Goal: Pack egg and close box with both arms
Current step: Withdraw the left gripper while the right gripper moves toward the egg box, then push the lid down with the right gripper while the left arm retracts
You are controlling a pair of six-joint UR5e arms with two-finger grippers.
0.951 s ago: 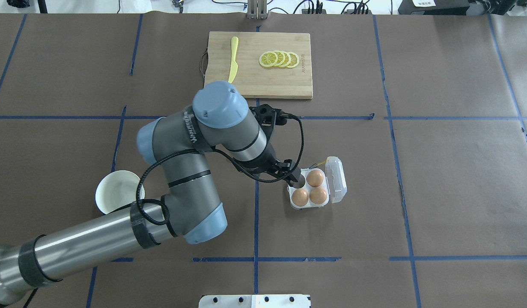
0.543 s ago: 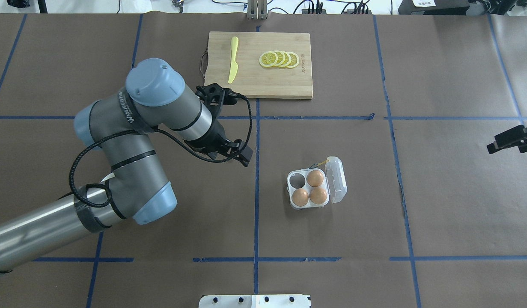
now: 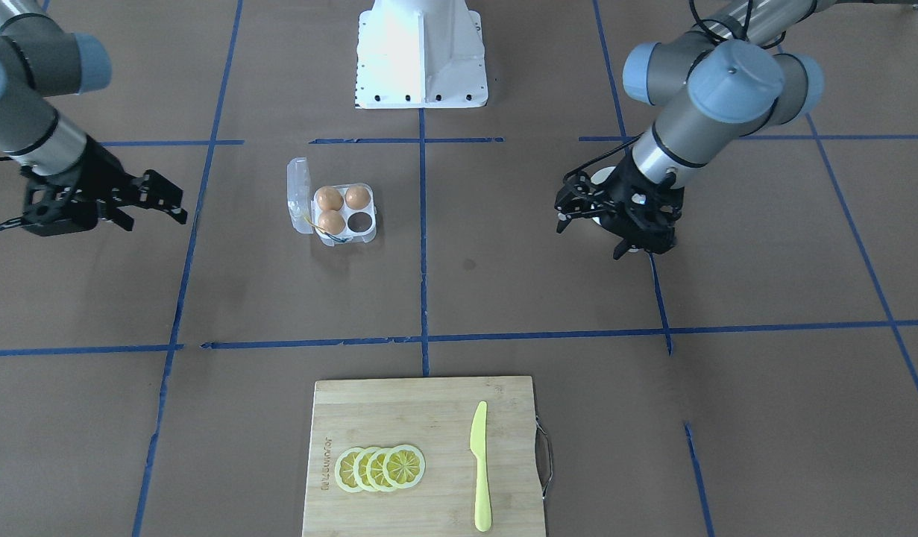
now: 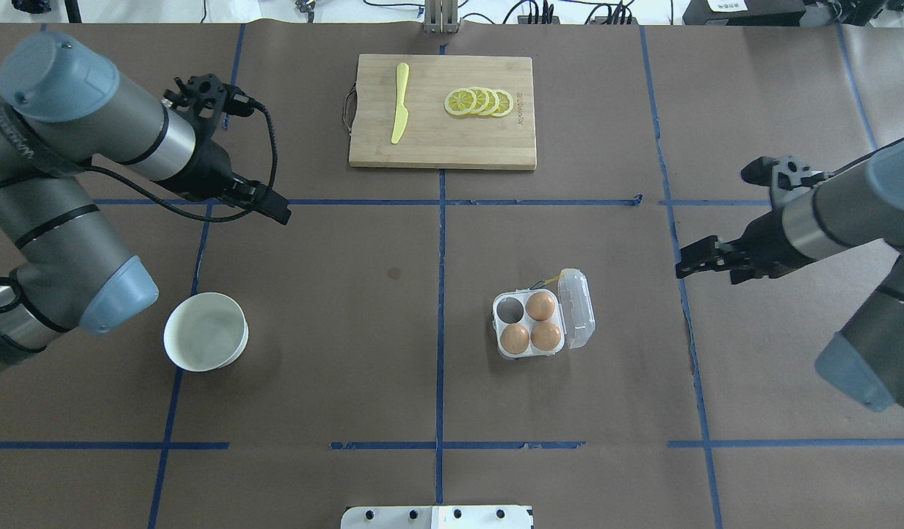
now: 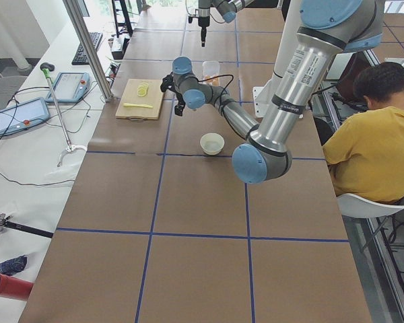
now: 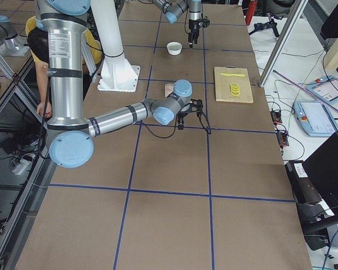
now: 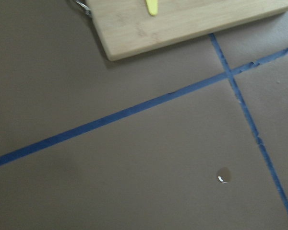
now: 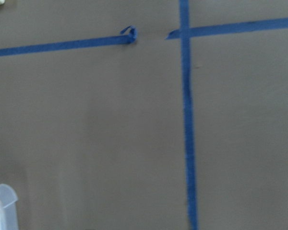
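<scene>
The clear box [image 4: 499, 345] sits right of the table's middle, its lid [image 4: 578, 308] hinged open to the right. Three tan eggs [image 4: 541, 306] fill three cells; the cell nearest my left arm [image 4: 508, 311] is empty. The box also shows in the front view [image 3: 369, 231]. My left gripper [image 4: 272, 206] hangs open and empty far left of the box, above the table. My right gripper [image 4: 705, 270] is open and empty, to the right of the lid and apart from it; it also shows in the front view [image 3: 154, 216]. The lid's corner shows in the right wrist view [image 8: 0, 201].
A white bowl [image 4: 205, 342], with nothing in it, stands at the front left, below the left arm. A wooden cutting board [image 4: 466, 139] with lemon slices [image 4: 479, 102] and a yellow knife [image 4: 399, 103] lies at the far middle. A person in yellow [image 5: 363, 134] sits behind the robot.
My left gripper has drawn back from the box's empty cell, far to the left and away. My right arm has come in from the right toward the open lid. The eggs and box have not moved.
</scene>
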